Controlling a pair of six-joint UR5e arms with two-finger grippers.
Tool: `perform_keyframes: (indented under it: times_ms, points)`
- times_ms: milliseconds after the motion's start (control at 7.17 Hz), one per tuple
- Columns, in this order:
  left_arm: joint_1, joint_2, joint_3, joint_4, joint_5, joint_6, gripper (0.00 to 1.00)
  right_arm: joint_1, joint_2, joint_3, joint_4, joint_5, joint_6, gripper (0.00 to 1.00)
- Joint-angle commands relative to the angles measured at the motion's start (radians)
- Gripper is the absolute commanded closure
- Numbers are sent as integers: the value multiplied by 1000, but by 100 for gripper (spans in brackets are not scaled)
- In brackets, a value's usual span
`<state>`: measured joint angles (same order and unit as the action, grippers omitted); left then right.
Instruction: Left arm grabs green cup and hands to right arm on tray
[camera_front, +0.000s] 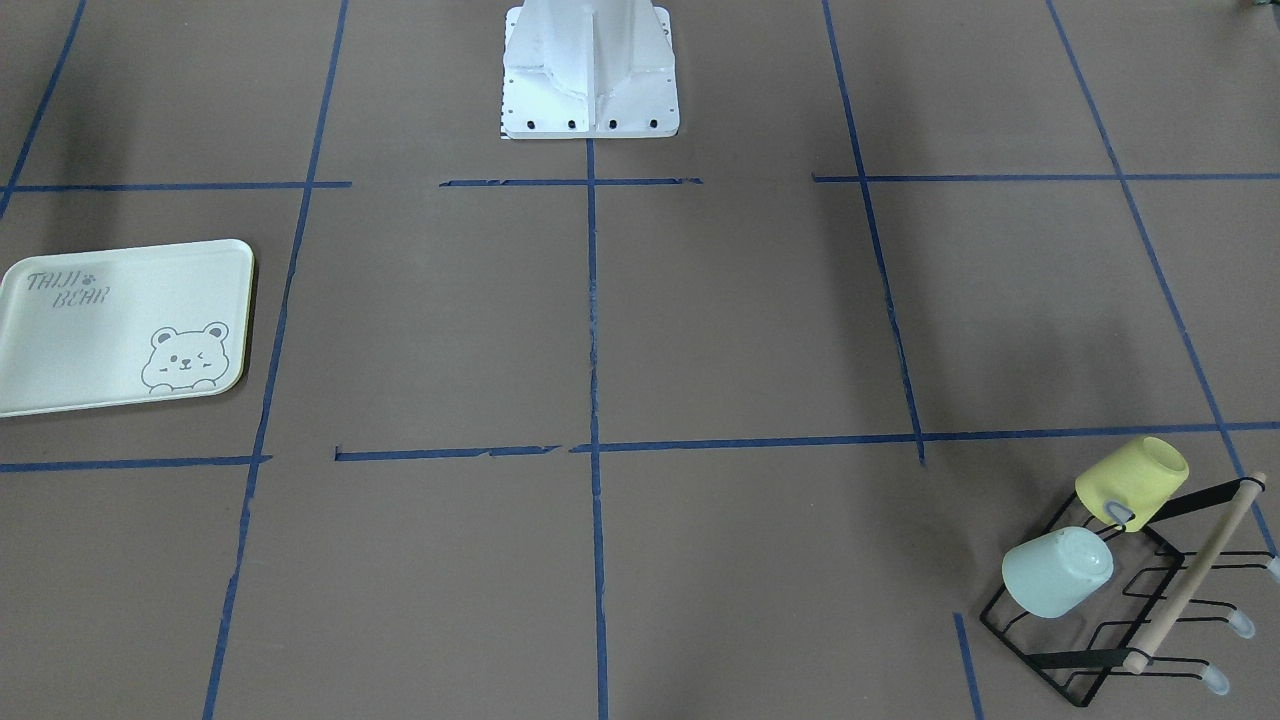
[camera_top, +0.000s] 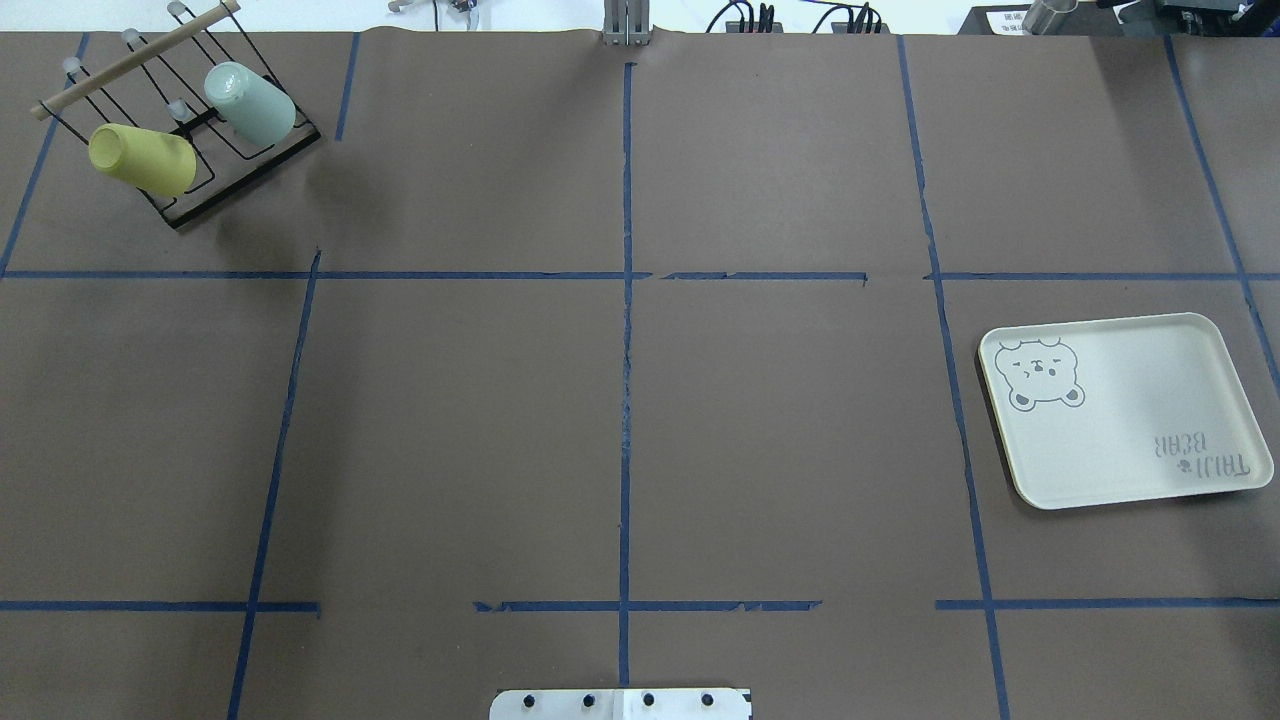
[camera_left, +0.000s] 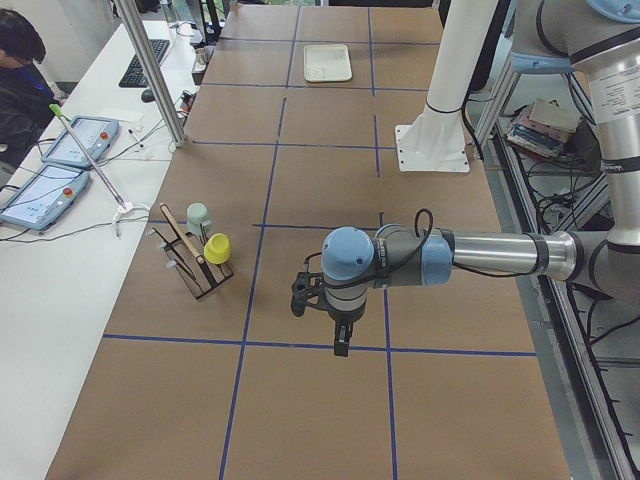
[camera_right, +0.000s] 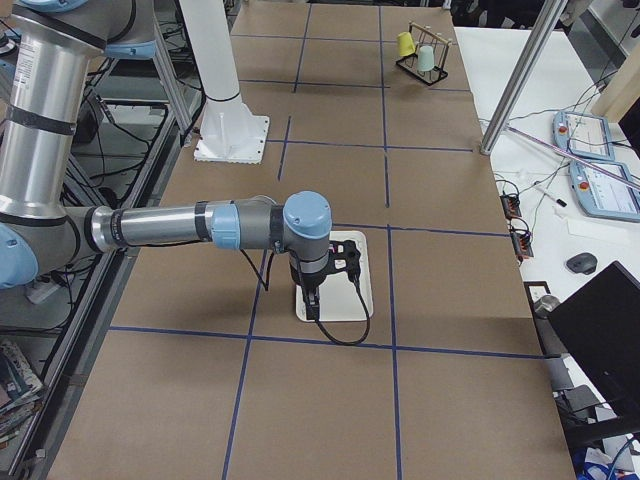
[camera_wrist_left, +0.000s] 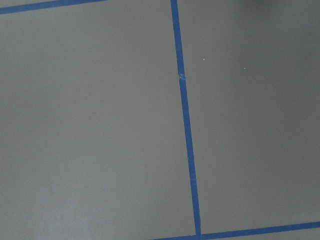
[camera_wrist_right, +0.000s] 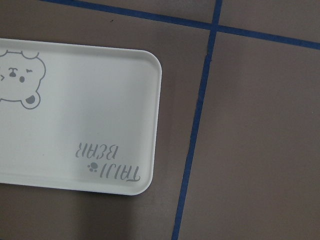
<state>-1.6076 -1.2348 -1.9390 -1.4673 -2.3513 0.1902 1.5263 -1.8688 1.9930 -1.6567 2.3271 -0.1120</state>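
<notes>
The green cup (camera_front: 1057, 572) hangs upside down on a black wire rack (camera_front: 1090, 655) beside a pale yellow cup (camera_front: 1132, 482), at the far left corner of the table in the overhead view (camera_top: 250, 100). The tray (camera_top: 1130, 410) lies flat on the right side with nothing on it, and also shows in the right wrist view (camera_wrist_right: 75, 115). My left gripper (camera_left: 341, 343) hangs above the table, well apart from the rack; I cannot tell if it is open or shut. My right gripper (camera_right: 312, 308) hovers over the tray (camera_right: 365, 290); I cannot tell its state.
The rack has a wooden bar (camera_top: 135, 58) across its top. Blue tape lines grid the brown table. The white robot base (camera_front: 590, 70) stands at the near middle edge. An operator (camera_left: 15, 60) and control tablets (camera_left: 80, 135) are on a side bench.
</notes>
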Motion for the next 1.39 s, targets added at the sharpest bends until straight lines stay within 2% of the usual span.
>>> perform_keyframes:
  times_ms: [0,418,697,976,1115,1255]
  points:
    - [0,0,-3,-1,-2,2,0,0,3,0,0,0,0,0]
    - [2,-9,-9,-1,1,-5,0,0,17,0,0,-2,2,0]
    - [3,-125,-18,-4,-9,-6,0,-3,28,0,0,-2,2,0]
    - [11,-288,43,-18,-8,-14,0,-3,33,0,0,-2,2,0]
    - [23,-376,84,-10,-9,-93,0,-3,34,1,0,-2,2,0]
    - [56,-402,86,-30,-9,-226,0,-3,34,4,2,-2,3,0]
